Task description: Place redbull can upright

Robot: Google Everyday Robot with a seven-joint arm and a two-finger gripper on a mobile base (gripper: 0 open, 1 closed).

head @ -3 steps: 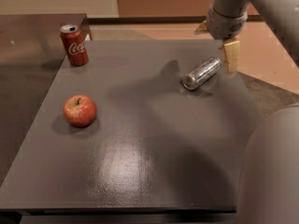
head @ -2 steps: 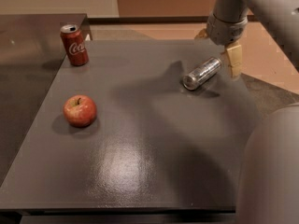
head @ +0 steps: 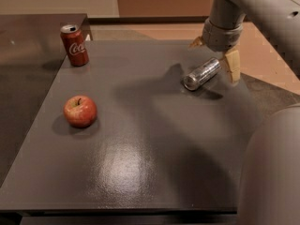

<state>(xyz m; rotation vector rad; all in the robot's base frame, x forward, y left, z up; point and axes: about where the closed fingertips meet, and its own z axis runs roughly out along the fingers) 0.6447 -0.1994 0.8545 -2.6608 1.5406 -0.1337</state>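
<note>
One redbull can [head: 201, 73] flat on its side at right rear of table [head: 140, 172], silver top facing front-left. Gripper [head: 214, 54] over far end, fingers [head: 232, 65] spread wide, one tip just beside can, nothing clamped. Upright Coke can [head: 74, 45] at rear left; apple [head: 80, 111] at left, well apart.

The gripper [head: 214, 54] hangs over the far right of the table [head: 140, 172], fingers spread, close above the lying silver can [head: 202, 73]. The cola can [head: 74, 45] stands in the far left corner and the apple [head: 80, 111] lies at the left. The middle and near side are free. The robot body [head: 274, 168] covers the near right corner.
</note>
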